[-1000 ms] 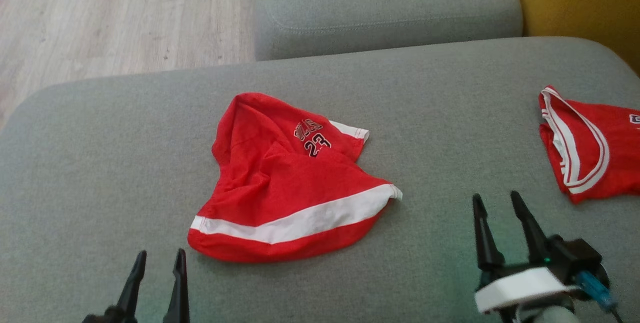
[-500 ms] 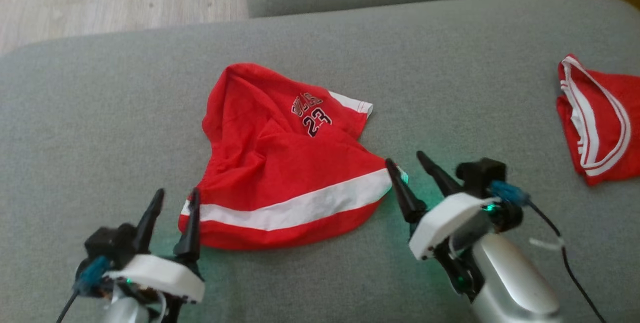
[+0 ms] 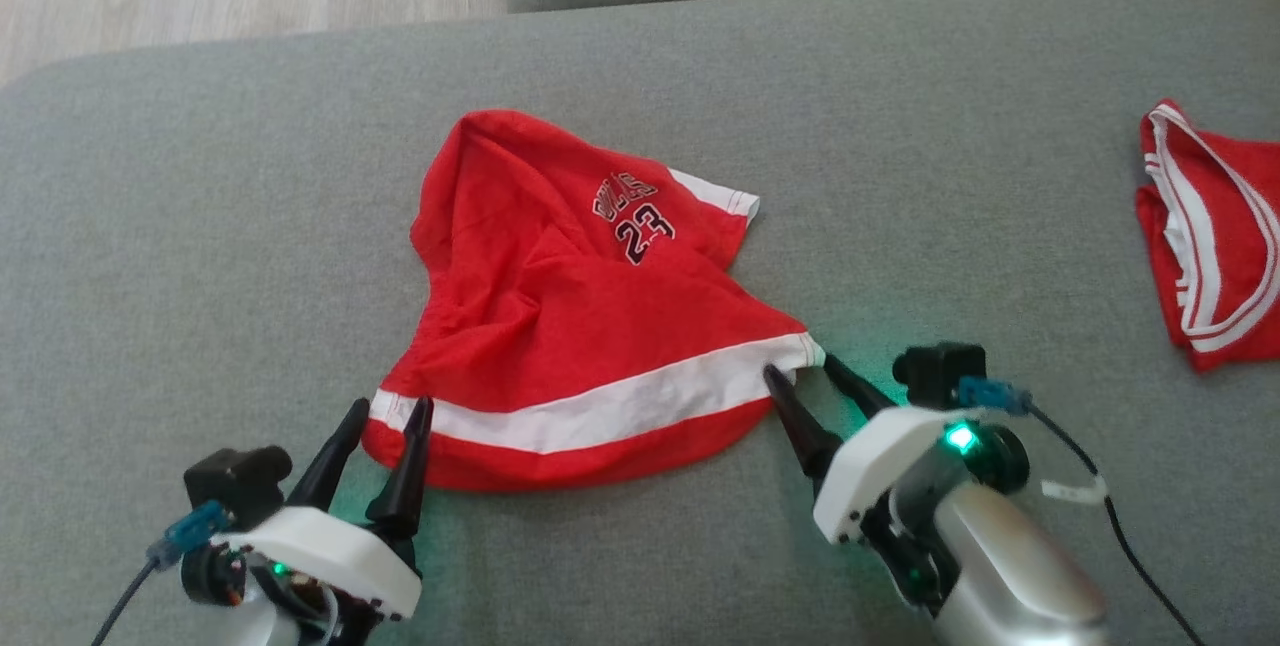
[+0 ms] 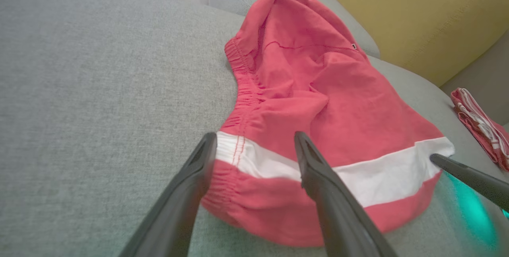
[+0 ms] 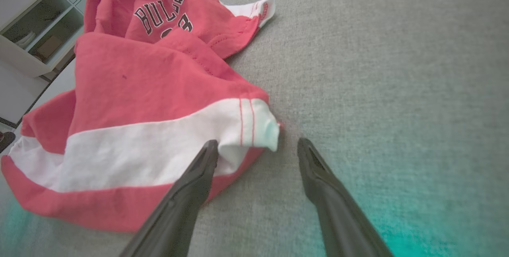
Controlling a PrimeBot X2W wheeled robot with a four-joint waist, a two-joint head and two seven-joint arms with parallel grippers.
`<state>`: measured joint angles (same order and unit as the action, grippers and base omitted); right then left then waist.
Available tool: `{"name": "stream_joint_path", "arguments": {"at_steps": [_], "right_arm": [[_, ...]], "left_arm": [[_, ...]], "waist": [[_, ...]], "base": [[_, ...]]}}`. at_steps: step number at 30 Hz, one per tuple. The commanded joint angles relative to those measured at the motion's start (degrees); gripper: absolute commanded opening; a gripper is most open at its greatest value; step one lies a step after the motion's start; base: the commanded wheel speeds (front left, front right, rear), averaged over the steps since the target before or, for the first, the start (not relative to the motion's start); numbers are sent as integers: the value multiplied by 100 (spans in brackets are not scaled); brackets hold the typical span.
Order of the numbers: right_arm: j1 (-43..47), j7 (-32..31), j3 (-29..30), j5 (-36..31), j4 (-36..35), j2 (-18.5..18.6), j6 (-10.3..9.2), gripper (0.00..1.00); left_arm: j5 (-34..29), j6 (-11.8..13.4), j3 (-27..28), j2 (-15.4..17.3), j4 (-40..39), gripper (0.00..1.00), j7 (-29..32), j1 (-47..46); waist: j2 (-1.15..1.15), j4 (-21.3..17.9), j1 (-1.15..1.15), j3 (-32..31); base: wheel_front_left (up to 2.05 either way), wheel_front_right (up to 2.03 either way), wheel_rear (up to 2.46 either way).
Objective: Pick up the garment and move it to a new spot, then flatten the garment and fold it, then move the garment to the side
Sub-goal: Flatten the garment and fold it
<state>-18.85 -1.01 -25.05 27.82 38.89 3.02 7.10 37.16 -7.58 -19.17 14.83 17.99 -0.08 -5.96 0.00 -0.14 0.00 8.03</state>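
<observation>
Garment (image 3: pixel 560 326), red with one white band, lies crumpled at frame centre on grey cushion (image 3: pixel 200 226). Print reads "BULLS" and "23". Left gripper (image 3: pixel 392 406), fingers wide apart, straddles its lower-left corner; right gripper (image 3: pixel 800 366), equally spread, flanks its right corner. Neither clamps anything. Second red garment (image 3: pixel 1215 256) lies at right edge: two garments total.

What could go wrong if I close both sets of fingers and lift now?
The right fingers straddle only the white-striped corner tip of the red garment, so it may slip out. The left fingers straddle the gathered waistband corner and might pinch just one layer, lifting it bunched. A second garment lies to the right, so avoid landing on it.
</observation>
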Motion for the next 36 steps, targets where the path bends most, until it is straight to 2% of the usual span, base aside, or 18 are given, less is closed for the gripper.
{"name": "stream_joint_path", "arguments": {"at_steps": [1,21,36], "right_arm": [[-276,38,-146,67,-96,-14,39,100],[-719,-267,-770,450,503,-14,39,100],[-779,-422,-944,387,532,-14,39,100]], "left_arm": [[57,9,143,178,-206,100,-3,-265],[1079,9,-588,659,-133,100,219,-536],[1340,51,-599,881,60,100,323,-526]], "waist": [[0,20,0,36],[0,96,0,258],[0,-13,0,272]], "base": [[0,0,0],[0,0,0],[0,0,0]]}}
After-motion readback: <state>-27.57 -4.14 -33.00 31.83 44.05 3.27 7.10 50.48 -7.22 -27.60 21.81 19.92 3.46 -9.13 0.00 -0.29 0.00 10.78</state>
